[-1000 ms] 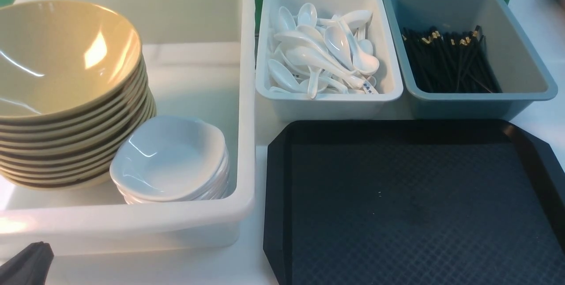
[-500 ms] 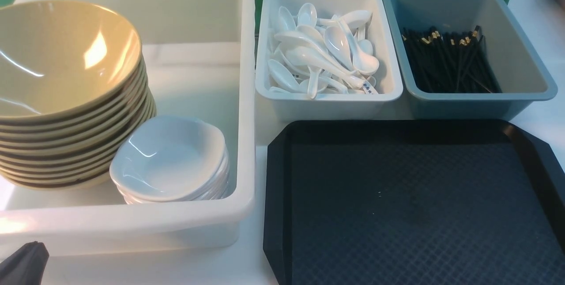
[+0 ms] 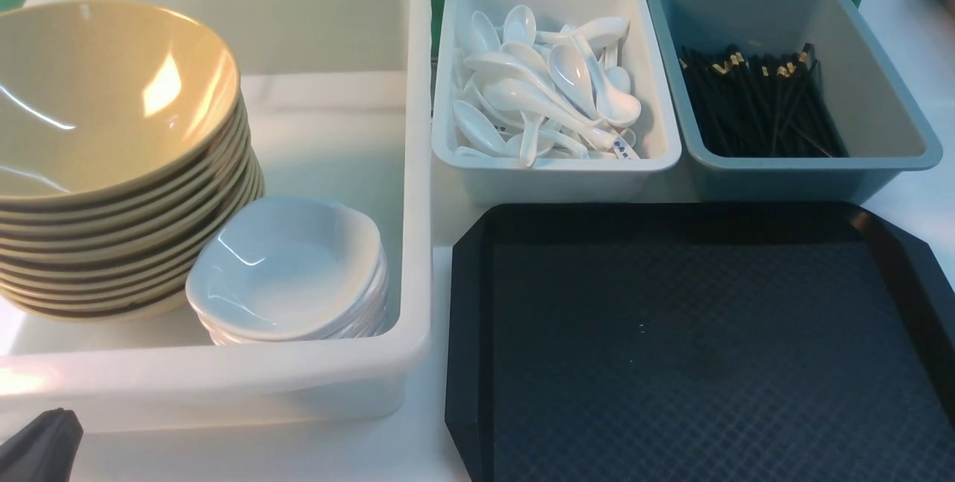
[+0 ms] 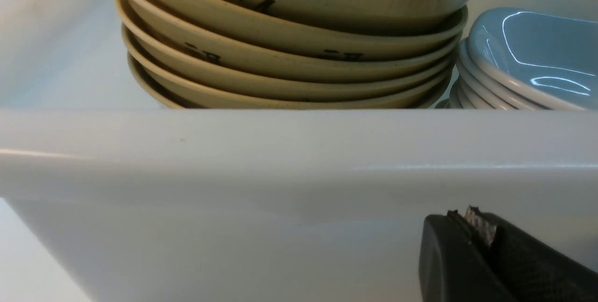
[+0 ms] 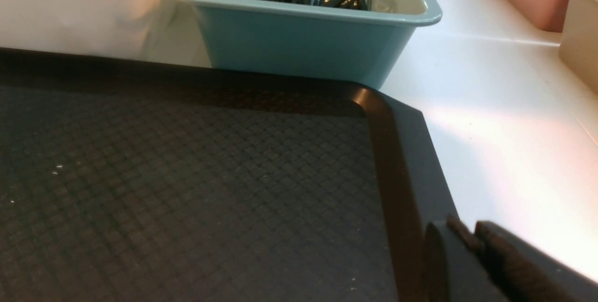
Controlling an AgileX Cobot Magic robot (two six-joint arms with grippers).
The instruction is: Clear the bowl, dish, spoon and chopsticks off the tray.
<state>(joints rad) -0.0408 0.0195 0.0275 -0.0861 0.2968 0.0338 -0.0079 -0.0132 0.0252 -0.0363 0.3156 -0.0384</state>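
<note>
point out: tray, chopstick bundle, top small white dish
Tray (image 3: 694,333): front view, on its bare textured floor.
Chopstick bundle (image 3: 761,109): front view, on the dark shafts mid-bundle.
Top small white dish (image 3: 287,265): front view, on its inner hollow.

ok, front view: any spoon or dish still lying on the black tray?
No, the tray shows only its bare textured floor and a few tiny pale specks where it is in frame.

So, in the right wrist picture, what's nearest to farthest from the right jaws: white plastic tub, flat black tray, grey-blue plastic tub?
1. Black tray, closest to the jaws.
2. Grey-blue tub, beyond the tray, right side.
3. White tub, beyond the tray, left of the grey-blue.
</note>
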